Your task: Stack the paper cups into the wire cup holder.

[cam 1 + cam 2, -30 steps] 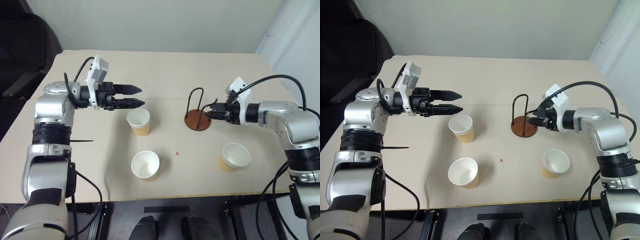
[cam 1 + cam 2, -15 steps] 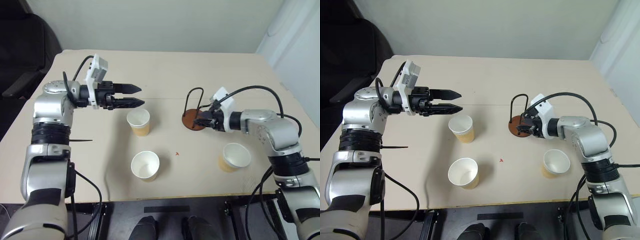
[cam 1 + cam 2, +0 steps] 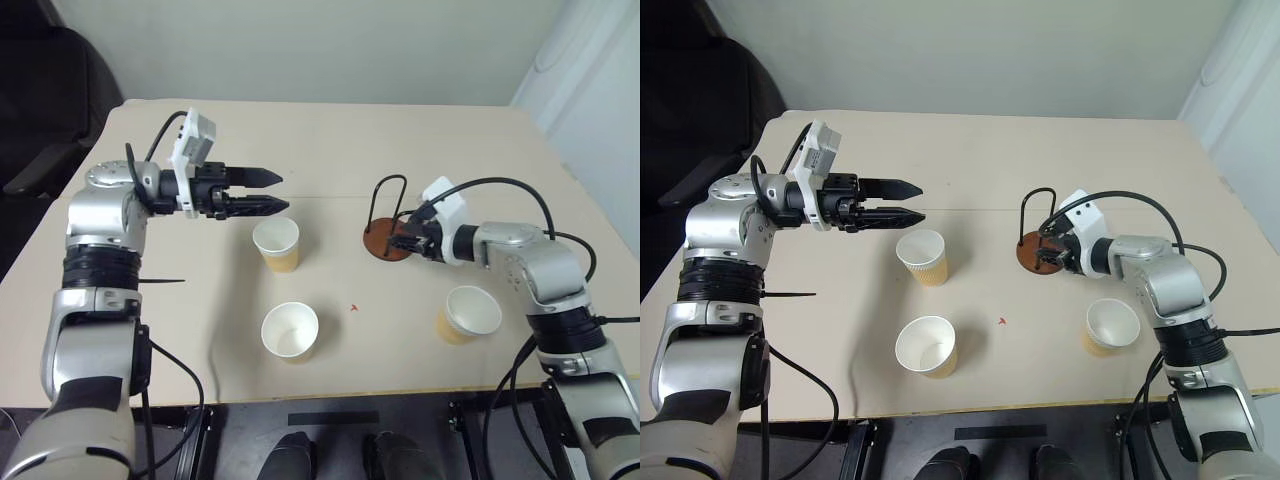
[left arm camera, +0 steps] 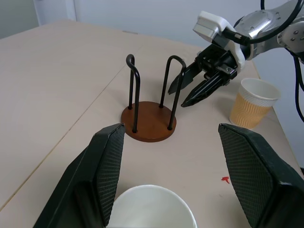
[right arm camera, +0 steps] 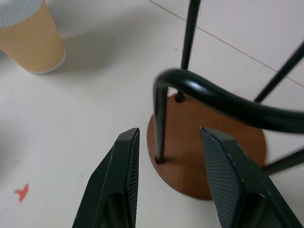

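Three paper cups stand upright on the table: one at the centre point(image 3: 277, 244), one nearer the front point(image 3: 290, 331), one at the right point(image 3: 467, 313). The wire cup holder point(image 3: 388, 243) stands empty between the centre and right cups. My right gripper point(image 5: 171, 135) is open above the holder's base, with one black wire upright point(image 5: 160, 123) between its fingers and gaps on both sides. My left gripper point(image 3: 280, 192) is open and level, hovering just above and behind the centre cup point(image 4: 152, 206), pointing toward the holder point(image 4: 148, 126).
The tan table point(image 3: 330, 140) has open surface behind the cups. A dark chair point(image 3: 50, 90) stands off the far left corner. A small red mark point(image 3: 354, 307) lies between the front cup and the right cup.
My right gripper has moved left and slightly down, to above the holder's base and around a wire upright. The holder has shifted slightly left. The left arm and the cups have stayed still.
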Motion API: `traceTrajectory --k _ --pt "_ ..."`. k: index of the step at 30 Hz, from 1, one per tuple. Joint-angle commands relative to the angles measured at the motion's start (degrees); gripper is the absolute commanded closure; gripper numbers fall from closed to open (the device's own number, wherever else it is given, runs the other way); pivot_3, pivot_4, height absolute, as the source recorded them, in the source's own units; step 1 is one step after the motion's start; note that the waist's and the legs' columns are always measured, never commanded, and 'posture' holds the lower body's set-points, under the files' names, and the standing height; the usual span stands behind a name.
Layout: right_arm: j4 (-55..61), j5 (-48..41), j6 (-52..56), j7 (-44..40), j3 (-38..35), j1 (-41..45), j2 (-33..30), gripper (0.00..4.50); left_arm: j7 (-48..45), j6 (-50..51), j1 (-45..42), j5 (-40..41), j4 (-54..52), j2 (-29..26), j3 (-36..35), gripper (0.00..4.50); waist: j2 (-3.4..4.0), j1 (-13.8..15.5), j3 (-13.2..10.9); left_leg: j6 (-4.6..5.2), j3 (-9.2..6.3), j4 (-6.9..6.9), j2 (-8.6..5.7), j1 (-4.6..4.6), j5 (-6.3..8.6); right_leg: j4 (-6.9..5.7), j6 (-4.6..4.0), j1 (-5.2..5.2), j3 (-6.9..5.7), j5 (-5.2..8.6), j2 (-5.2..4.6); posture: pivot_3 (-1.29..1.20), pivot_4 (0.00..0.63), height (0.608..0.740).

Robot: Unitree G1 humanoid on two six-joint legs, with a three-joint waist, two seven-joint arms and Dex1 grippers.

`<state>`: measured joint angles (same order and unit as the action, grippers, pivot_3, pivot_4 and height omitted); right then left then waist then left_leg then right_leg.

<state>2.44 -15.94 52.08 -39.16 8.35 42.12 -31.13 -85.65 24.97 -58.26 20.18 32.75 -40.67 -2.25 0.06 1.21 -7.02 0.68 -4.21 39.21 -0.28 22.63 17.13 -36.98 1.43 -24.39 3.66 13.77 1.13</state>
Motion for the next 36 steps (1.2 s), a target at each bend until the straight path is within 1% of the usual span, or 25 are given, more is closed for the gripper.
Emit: traceTrajectory --k 1,6,7,8,10,12,15,20,24,29,32,36 --pt "0.54 0.61 -0.54 1.87 -1.52 1.42 0.70 2.53 0.30 -0.72 -1.41 0.39 -0.56 -0.82 -0.83 1.13 0.00 0.01 0.00 0.00 0.00 0.00 0.00 0.00 0.00 0.00 0.00 0.00 0.00 0.00 0.00 0.00 0.150 0.740" --pt "0.75 0.83 -0.06 3.40 -1.62 1.51 1.74 2.53 0.38 -0.80 -1.15 0.37 -0.45 -0.80 -0.84 1.13 0.00 0.01 0.00 0.00 0.00 0.00 0.00 0.01 0.00 0.02 0.00 0.00 0.00 0.00 0.00 0.00 0.150 0.740" --pt "0.82 0.81 -0.02 3.58 -1.56 1.49 1.79 2.91 0.39 -0.81 -1.11 0.36 -0.43 -0.81 -0.84 1.11 0.00 0.00 0.00 0.00 0.00 -0.01 0.00 0.01 0.00 0.02 0.00 0.00 0.00 0.00 0.00 0.00 0.150 0.740" --pt "0.93 0.76 0.10 3.64 -1.50 1.48 1.76 3.09 0.39 -0.78 -1.07 0.38 -0.44 -0.84 -0.85 1.11 0.00 -0.01 0.00 0.00 0.00 -0.01 0.00 0.01 0.00 0.02 0.00 -0.01 0.00 0.00 0.00 0.00 0.150 0.740" --pt "1.14 0.64 0.37 3.47 -1.39 1.48 1.50 3.72 0.39 -0.79 -1.00 0.39 -0.43 -0.87 -0.85 1.11 0.00 0.00 0.00 0.00 0.00 -0.02 0.00 0.01 0.00 0.02 0.00 -0.01 0.00 0.00 0.00 0.00 0.150 0.740" --pt "1.27 0.38 0.71 2.99 -1.51 1.55 1.04 4.47 0.42 -0.84 -1.00 0.38 -0.31 -0.88 -0.86 1.11 0.00 0.00 0.00 0.00 0.00 -0.02 0.00 0.01 0.00 0.02 0.00 -0.01 0.00 0.00 0.00 0.00 0.150 0.740" --pt "1.46 -0.37 1.18 1.55 -2.04 1.80 -0.23 4.47 0.36 -0.80 -0.89 0.39 -0.30 -1.02 -0.84 1.11 0.00 0.03 0.00 0.00 0.00 -0.01 0.00 0.01 0.00 0.02 0.00 0.00 0.00 0.00 -0.01 0.00 0.150 0.740" --pt "1.39 -1.16 0.23 -2.58 -2.29 2.08 -4.29 4.47 -0.02 -0.76 -0.88 0.37 0.07 -1.38 -0.70 1.11 0.00 0.05 0.00 0.00 0.00 -0.02 0.00 0.05 0.00 0.04 0.00 -0.01 0.00 0.00 -0.01 0.00 0.150 0.740" --pt "3.90 -3.58 -3.01 -10.69 -3.17 1.50 -10.26 4.47 -2.96 0.60 -0.25 0.60 -0.60 -2.58 0.38 1.11 0.00 0.07 0.00 -0.01 0.00 -0.04 0.00 0.17 0.00 0.04 0.00 -0.11 0.00 0.00 -0.01 0.00 0.150 0.740" --pt "5.94 -5.88 -4.63 -16.67 -3.37 1.60 -14.13 4.47 -5.94 1.00 0.57 0.80 -2.04 -3.46 1.40 1.11 0.00 -0.08 0.00 -0.01 0.02 -0.04 0.00 0.27 0.00 0.03 0.00 -0.21 0.01 0.00 -0.01 0.00 0.150 0.740" --pt "8.41 -7.78 -4.93 -20.27 -3.21 1.89 -15.75 4.47 -6.77 2.81 1.05 3.07 -4.42 -3.65 1.80 1.11 0.00 -0.08 0.00 -0.01 0.02 -0.01 0.00 0.30 0.00 0.02 0.00 -0.23 0.01 0.00 -0.01 0.00 0.150 0.740" --pt "12.41 -9.64 -4.87 -24.45 -2.14 2.16 -17.70 4.47 -6.85 5.16 3.21 7.71 -10.66 -6.36 6.53 1.11 0.00 -0.12 0.00 -0.01 0.02 0.00 0.00 0.31 0.00 0.02 0.00 -0.22 0.01 0.00 -0.01 0.00 0.150 0.740"
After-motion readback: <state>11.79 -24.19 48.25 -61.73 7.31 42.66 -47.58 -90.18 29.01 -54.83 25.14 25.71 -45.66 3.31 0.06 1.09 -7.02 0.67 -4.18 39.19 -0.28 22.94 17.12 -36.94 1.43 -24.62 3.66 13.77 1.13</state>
